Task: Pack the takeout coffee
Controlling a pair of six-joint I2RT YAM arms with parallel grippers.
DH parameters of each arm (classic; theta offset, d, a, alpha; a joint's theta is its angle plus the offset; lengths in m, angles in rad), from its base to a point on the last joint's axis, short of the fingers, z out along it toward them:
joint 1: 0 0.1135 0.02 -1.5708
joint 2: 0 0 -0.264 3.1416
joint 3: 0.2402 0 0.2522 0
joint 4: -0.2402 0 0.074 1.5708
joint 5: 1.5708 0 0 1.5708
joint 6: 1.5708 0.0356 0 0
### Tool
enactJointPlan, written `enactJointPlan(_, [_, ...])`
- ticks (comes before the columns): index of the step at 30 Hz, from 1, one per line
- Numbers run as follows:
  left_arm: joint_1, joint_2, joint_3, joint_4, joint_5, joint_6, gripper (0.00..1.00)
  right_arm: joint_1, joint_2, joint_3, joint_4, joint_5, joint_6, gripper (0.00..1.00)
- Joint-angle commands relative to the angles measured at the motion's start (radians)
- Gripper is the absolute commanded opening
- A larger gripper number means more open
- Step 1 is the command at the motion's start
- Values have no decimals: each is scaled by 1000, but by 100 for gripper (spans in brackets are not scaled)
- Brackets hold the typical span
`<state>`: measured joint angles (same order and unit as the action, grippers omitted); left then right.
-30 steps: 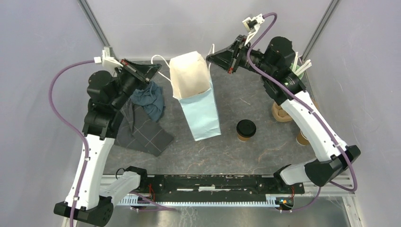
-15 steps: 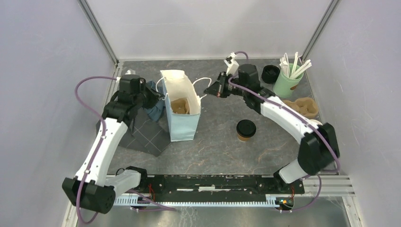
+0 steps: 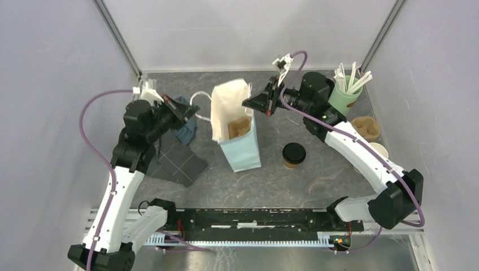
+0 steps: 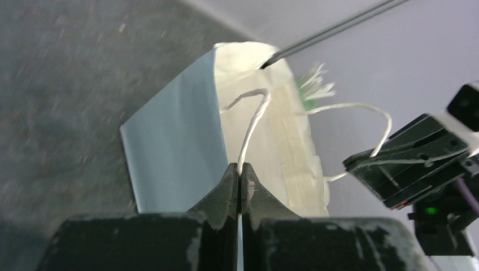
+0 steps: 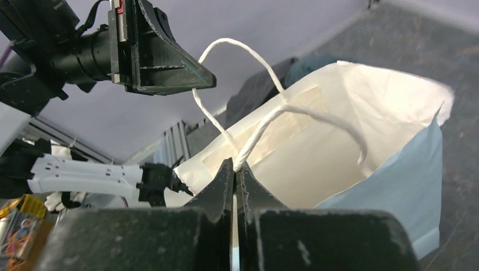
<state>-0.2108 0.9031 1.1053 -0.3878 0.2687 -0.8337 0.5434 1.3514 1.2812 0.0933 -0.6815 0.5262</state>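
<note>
The takeout coffee (image 3: pixel 294 153), a brown paper cup with a black lid, stands on the table right of the bag. The light blue paper bag (image 3: pixel 244 148) with a cream inside is held between both arms, mouth open upward. Something brown (image 3: pixel 239 127) shows inside it. My left gripper (image 3: pixel 192 112) is shut on the bag's left white string handle (image 4: pixel 252 121), with the bag (image 4: pixel 169 147) just beyond it. My right gripper (image 3: pixel 247 103) is shut on the right handle (image 5: pixel 265 121), over the open bag (image 5: pixel 316 152). Each wrist view shows the other gripper across the bag.
A green cup of white stirrers (image 3: pixel 345 93) stands at the back right. A brown pulp carrier (image 3: pixel 366 127) and paper cups (image 3: pixel 377 151) sit by the right arm. A dark grey cloth (image 3: pixel 176 162) and a blue cloth (image 3: pixel 184 129) lie left of the bag.
The bag, held high a second ago, came down and to the left, then shifted back right. Both grippers kept hold of the handles. The coffee has not moved.
</note>
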Motion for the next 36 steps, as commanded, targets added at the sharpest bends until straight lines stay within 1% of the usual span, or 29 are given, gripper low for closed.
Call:
enactJointPlan(1, [1,-46,-153,-178,22,37,2,3,20,-104,-4,-51,-70,0])
enactJointPlan(3, [1,-75,-213,-199,55,9,2,1,37,-99,-51,-35,-109,0])
enactJointPlan(7, [1,-147,-301,-215,75,-50,2,-3,91,-50,-91,-52,-112,0])
enactJointPlan(8, [1,-159,-310,-216,76,-49,2,-2,99,-39,-122,-54,-117,0])
enactJointPlan(10, [1,-163,-314,-223,90,-28,2,-2,107,-17,-132,-64,-121,0])
enactJointPlan(13, [0,-133,-313,-221,162,12,2,-4,116,30,-108,-107,-126,0])
enactJointPlan(16, [1,-111,-282,-193,190,89,2,-3,134,115,-79,-109,-131,0])
enactJointPlan(18, [1,-98,-257,-134,176,117,2,-4,165,189,-46,-97,-98,0])
enactJointPlan(20, [1,-66,-223,-43,157,120,2,-3,214,301,-44,-88,-63,0])
enactJointPlan(23, [1,7,-163,68,160,118,2,-5,300,459,-86,-70,-56,0])
enactJointPlan(26, [1,94,-105,76,164,127,2,-19,371,530,-77,-75,-38,0])
enactJointPlan(29, [-7,137,-131,72,206,130,2,-35,407,470,-19,-135,-2,0])
enactJointPlan(33, [-25,120,-260,-7,196,189,2,-44,409,366,-75,-187,-48,0])
enactJointPlan(36, [-27,79,-313,-56,184,219,2,-49,387,307,-82,-177,-52,0])
